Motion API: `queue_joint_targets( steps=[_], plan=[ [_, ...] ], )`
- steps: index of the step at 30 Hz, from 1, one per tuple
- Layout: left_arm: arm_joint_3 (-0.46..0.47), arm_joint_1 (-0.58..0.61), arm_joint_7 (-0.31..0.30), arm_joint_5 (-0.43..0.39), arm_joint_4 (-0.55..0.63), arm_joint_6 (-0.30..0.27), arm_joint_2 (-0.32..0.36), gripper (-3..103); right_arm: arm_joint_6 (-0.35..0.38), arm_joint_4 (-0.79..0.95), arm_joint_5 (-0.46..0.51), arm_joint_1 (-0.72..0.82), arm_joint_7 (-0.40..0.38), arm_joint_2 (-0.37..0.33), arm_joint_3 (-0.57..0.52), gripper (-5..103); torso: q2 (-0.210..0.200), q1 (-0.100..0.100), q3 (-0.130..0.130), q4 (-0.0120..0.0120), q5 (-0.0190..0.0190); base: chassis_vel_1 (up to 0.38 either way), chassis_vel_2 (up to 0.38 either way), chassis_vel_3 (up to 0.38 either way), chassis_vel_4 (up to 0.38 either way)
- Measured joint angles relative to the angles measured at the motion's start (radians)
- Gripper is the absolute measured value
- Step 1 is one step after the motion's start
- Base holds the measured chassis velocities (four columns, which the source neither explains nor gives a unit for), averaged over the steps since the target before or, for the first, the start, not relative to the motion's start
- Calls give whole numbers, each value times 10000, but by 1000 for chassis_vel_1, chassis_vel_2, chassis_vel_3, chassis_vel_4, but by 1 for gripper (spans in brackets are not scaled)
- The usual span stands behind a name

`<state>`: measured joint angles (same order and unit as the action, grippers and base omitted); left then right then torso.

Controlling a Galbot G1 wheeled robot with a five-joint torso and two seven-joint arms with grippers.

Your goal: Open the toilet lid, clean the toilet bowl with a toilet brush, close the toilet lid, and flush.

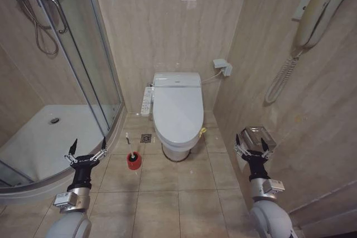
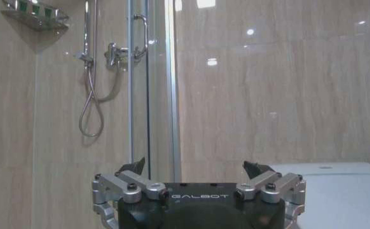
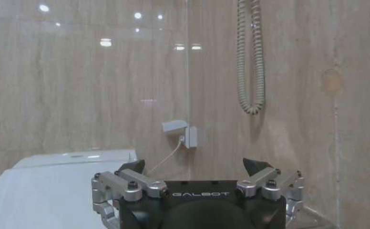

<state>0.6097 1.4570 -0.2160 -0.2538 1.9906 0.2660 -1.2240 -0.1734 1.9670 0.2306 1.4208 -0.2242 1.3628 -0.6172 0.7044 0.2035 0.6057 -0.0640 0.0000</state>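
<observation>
The glossy white oval plastic toilet lid (image 1: 178,110) lies shut over the white elongated ceramic floor-standing toilet bowl (image 1: 177,150), which stands against the beige tiled back wall (image 1: 167,26), with a white button panel (image 1: 146,101) on the bowl's left side. A small yellow tie (image 1: 203,131) shows at the lid's right edge. To the left of the bowl, on the tiled floor (image 1: 167,193), the toilet brush (image 1: 128,144) with its thin pale stick handle stands upright in a short red round cup holder (image 1: 134,161), apart from the bowl. The left gripper (image 1: 86,147) hovers above the floor left of the holder, beside the curved glass shower enclosure (image 1: 83,71), its jaws spread apart and empty. The right gripper (image 1: 254,142) hangs right of the bowl, near the side wall, jaws likewise apart around nothing
</observation>
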Motion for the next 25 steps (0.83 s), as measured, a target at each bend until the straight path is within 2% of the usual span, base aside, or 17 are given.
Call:
queue_joint_targets(
  steps=[25],
  plan=[
    [0,3,0,0,0,0,0,100,0,0,0,2,0,0,0,100,0,-5,-2,0,0,-1,1,2,-2]
  ],
)
